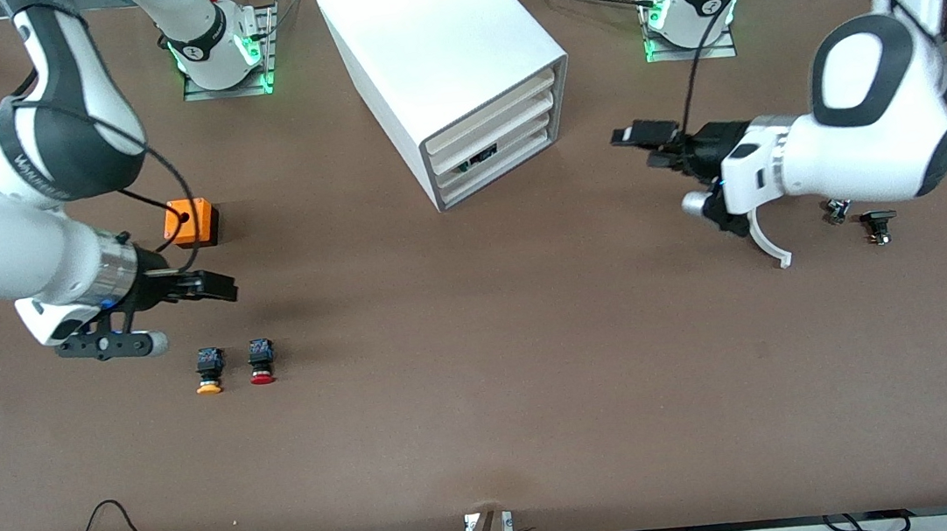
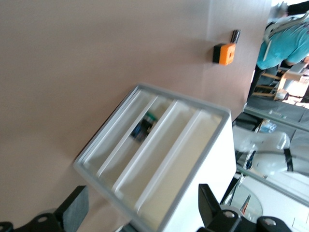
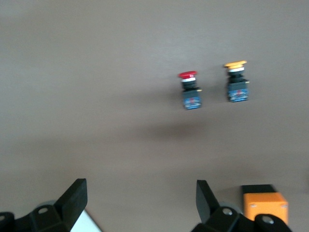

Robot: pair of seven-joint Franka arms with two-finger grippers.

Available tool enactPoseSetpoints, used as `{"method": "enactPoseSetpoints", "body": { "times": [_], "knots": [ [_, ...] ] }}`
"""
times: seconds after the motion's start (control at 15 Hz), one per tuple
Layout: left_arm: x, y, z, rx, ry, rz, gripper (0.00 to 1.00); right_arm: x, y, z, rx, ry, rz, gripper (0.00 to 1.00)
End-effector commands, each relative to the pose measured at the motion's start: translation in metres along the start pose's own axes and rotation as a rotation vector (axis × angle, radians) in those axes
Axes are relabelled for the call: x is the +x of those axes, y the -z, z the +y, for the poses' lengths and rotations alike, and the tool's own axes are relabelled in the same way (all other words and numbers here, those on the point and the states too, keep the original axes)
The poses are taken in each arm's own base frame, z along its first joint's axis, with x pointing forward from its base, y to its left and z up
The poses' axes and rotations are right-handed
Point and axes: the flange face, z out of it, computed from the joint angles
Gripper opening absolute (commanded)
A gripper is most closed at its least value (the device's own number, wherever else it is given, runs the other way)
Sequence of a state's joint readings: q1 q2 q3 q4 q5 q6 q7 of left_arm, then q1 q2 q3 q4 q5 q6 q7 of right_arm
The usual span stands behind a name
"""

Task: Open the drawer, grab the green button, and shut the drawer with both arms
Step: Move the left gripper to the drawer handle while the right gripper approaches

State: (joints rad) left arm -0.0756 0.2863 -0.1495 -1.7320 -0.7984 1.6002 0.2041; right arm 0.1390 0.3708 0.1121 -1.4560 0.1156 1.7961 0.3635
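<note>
While all four drawers sit shut in the white cabinet (image 1: 452,65), the green-capped button (image 2: 146,123) shows inside the third drawer (image 1: 497,154). Left gripper (image 1: 646,144), fingers spread, hovers at the cabinet's 3 o'clock, facing its front. Right gripper (image 1: 212,286), fingers spread, hangs at 12 o'clock of the yellow-capped button (image 1: 209,370) and red-capped button (image 1: 261,361), near the orange box (image 1: 189,221).
</note>
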Motion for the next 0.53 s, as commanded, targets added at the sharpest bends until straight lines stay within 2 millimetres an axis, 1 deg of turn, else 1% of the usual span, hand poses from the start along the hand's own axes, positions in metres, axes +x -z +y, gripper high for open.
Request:
{"method": "enactPoseSetpoints", "body": {
  "times": [0.0,0.07,0.13,0.2,0.27,0.33,0.47],
  "knots": [
    [0.013,-0.054,0.013,-0.038,-0.022,0.042,1.0,-0.001,0.005,-0.045,0.02,-0.089,0.01,1.0],
    [0.016,-0.072,0.008,-0.07,-0.021,0.066,1.0,-0.003,0.006,-0.058,0.025,-0.114,0.016,1.0],
    [0.02,-0.087,-0.003,-0.111,-0.055,0.084,1.0,-0.003,0.007,-0.065,0.028,-0.135,0.019,1.0],
    [0.023,-0.106,-0.017,-0.156,-0.096,0.079,1.0,-0.006,0.006,-0.074,0.03,-0.149,0.02,1.0],
    [0.025,-0.119,-0.027,-0.189,-0.137,0.076,1.0,-0.01,0.006,-0.082,0.031,-0.164,0.023,1.0],
    [0.022,-0.127,-0.036,-0.195,-0.164,0.067,1.0,-0.011,0.003,-0.089,0.033,-0.187,0.021,1.0],
    [0.014,-0.138,-0.054,-0.197,-0.175,0.05,0.99,-0.013,0.005,-0.107,0.044,-0.235,0.029,1.0]
  ]
}}
